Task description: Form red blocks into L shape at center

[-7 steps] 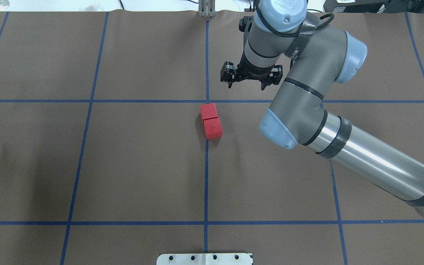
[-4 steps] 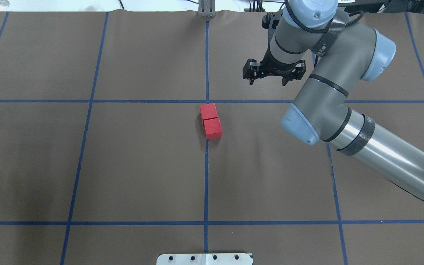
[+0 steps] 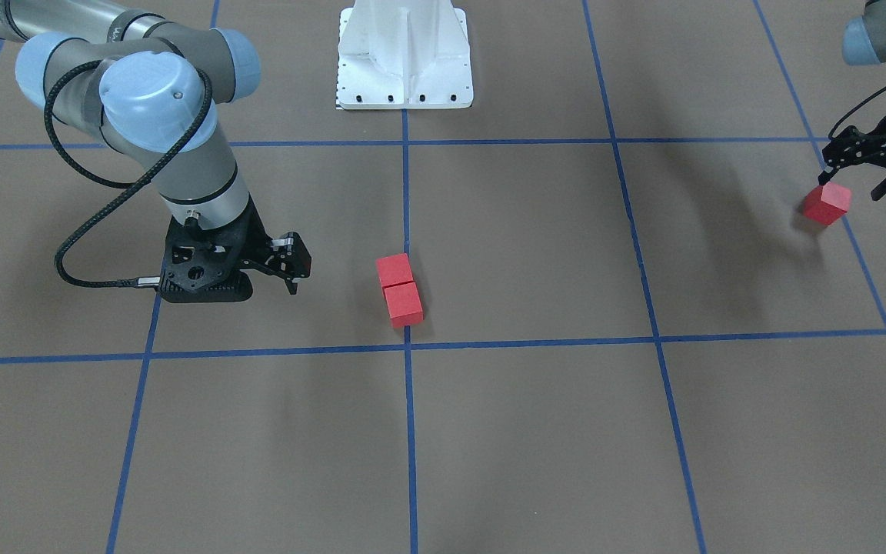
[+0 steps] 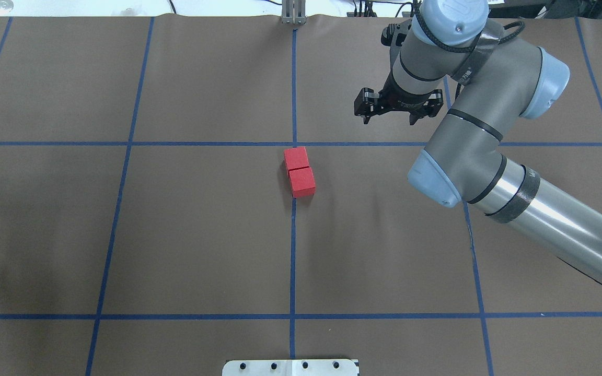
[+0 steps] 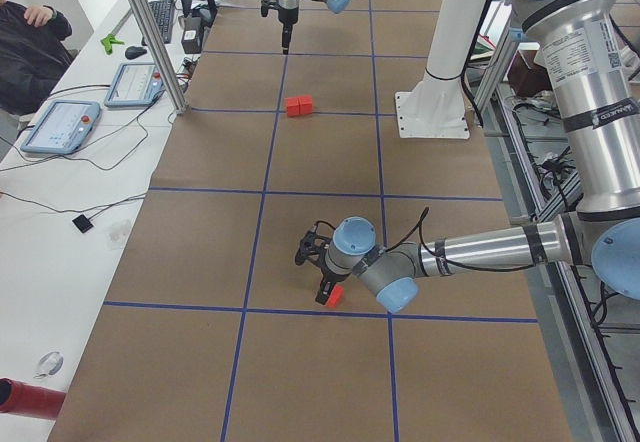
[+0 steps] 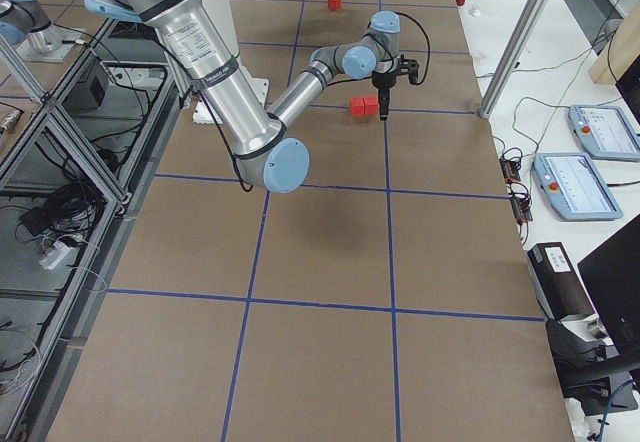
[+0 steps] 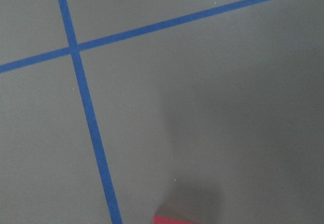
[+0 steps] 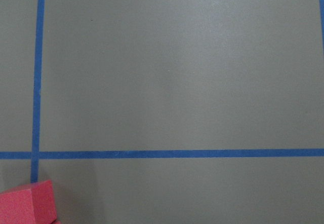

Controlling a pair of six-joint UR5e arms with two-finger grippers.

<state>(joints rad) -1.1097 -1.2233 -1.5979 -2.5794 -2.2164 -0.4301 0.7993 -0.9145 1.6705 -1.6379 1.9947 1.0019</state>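
Parts of the scene were cut off. The overhead view missed the left gripper (image 3: 854,187) and the third red block (image 3: 826,204) altogether, and the left wrist camera caught only a red sliver at its bottom edge. The right wrist camera showed just a corner of the pair of red blocks (image 4: 299,172). From the front, only one fingertip of the right gripper (image 4: 390,120) showed clearly.

The pair lay touching, end to end along a blue tape line (image 4: 292,250), just on the robot's side of the center (image 4: 294,143). The third red block sat well apart, toward the table's left end.

The left arm entered at the frame's edge, wrist down. Its claw was spread wide and gripped nothing, with one fingertip just over the block; whether they touched could not be told. The right arm stretched across with its elbow bent, its claw released and empty, hovering beyond the center and to the right.
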